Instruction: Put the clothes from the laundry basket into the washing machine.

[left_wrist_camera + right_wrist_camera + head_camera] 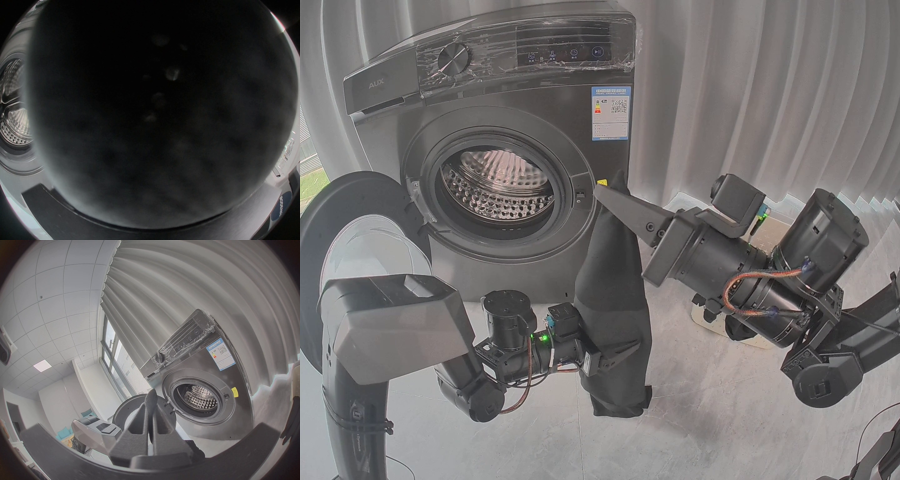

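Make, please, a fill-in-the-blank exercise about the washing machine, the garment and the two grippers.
1. The door of the washing machine stands ___.
2. The right gripper is shut on the top of a ___ garment.
3. The left gripper is ___ than the right one, by the garment's lower part.
Missing words: open; black; lower.

Soft daylight from window [123, 362], mid-left. Glare on drum [497, 181]. Left wrist view dim, dark garment [162, 125] seemingly near lens. Edges bowed.
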`<state>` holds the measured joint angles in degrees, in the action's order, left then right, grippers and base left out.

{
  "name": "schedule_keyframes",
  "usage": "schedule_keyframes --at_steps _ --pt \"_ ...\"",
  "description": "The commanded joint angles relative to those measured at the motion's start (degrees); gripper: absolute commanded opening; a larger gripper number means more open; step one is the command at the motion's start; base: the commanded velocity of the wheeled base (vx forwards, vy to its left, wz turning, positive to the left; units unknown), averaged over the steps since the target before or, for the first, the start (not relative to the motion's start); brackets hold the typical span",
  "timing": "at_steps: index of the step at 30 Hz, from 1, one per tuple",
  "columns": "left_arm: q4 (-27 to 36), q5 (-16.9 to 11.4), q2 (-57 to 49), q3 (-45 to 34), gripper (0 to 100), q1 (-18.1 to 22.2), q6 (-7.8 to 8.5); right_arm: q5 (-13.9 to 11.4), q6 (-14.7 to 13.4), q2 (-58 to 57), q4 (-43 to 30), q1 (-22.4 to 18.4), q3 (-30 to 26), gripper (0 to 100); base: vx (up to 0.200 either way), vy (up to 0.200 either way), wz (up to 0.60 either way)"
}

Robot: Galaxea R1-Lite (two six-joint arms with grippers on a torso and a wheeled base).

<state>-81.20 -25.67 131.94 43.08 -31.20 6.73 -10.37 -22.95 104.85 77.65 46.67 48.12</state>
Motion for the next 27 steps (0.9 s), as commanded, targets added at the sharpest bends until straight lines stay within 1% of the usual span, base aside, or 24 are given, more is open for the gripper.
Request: schedule_keyframes --at_steps 1,6,8,11,12,13,14,16,17,18,20,21,22,23,24,25,26,27 --pt "-0.6 0.0 0.7 0.3 0 0.2 -0.58 0.0 0.0 -0.2 0.2 -0.4 0.0 0 0.000 0.000 0.00" --pt "-2.0 0.0 0.2 0.0 0 0.1 -1.98 0.2 0.0 -0.2 0.7 -1.4 0.3 0 0.000 0.000 0.00" --pt "-2.5 0.0 -0.5 -0.6 0 -0.3 -2.25 0.5 0.1 -0.1 0.6 -3.3 0.6 0 0.000 0.000 0.00" --pt "-2.8 0.0 -3.4 -2.7 0 -0.4 -2.60 1.4 0.1 0.0 0.0 -7.5 2.0 0 0.000 0.000 0.00" --pt "-2.8 0.0 -3.4 -2.9 0 -0.4 -2.60 1.4 0.1 0.0 0.0 -7.6 2.0 0 0.000 0.000 0.00" --pt "-3.0 0.0 -5.3 -4.4 0 -0.5 -2.69 1.4 0.1 0.1 0.1 -10.3 2.2 0 0.000 0.000 0.00" --pt "-3.1 0.0 -6.4 -5.3 0 -0.6 -2.77 1.3 0.1 0.2 0.3 -11.5 2.2 0 0.000 0.000 0.00" --pt "-3.3 -0.1 -8.6 -7.0 0 -1.3 -2.86 1.1 0.1 0.3 0.5 -13.2 2.2 0 0.000 0.000 0.00" --pt "-3.3 -0.1 -8.6 -7.0 0 -1.3 -2.86 1.1 0.1 0.3 0.5 -13.2 2.2 0 0.000 0.000 0.00" --pt "-3.5 -0.1 -10.9 -9.0 0 -2.1 -2.95 1.0 0.1 0.3 0.6 -14.1 2.1 0 0.000 0.000 0.00" --pt "-3.7 -0.1 -12.5 -10.5 0 -2.5 -3.13 1.0 0.1 0.4 0.6 -14.6 2.1 0 0.000 0.000 0.00" --pt "-4.3 -0.1 -14.2 -12.4 0 -3.4 -3.65 0.9 0.1 0.4 0.6 -15.0 2.0 0 0.000 0.000 0.00" --pt "-4.4 -0.1 -14.4 -12.8 0 -3.6 -3.74 0.9 0.1 0.4 0.7 -15.2 2.0 0 0.000 0.000 0.00" --pt "-5.5 -0.1 -16.0 -14.5 0 -4.8 -4.62 0.8 0.0 0.5 0.7 -15.8 2.0 0 0.000 0.000 0.00" --pt "-5.9 -0.1 -16.4 -15.0 0 -5.1 -4.88 0.7 0.0 0.7 0.7 -16.1 1.9 0 0.000 0.000 0.00" --pt "-6.9 -0.1 -17.0 -15.9 0 -5.8 -5.59 0.4 0.0 1.1 0.7 -16.5 2.1 0 0.000 0.000 0.00" --pt "-7.0 -0.1 -17.1 -16.1 0 -5.9 -5.67 0.4 0.0 1.2 0.7 -16.6 2.1 0 0.000 0.000 0.00" --pt "-7.5 -0.1 -18.1 -17.5 0 -7.2 -6.11 -0.4 -0.2 2.5 0.7 -17.3 2.2 0 0.000 0.000 0.00"
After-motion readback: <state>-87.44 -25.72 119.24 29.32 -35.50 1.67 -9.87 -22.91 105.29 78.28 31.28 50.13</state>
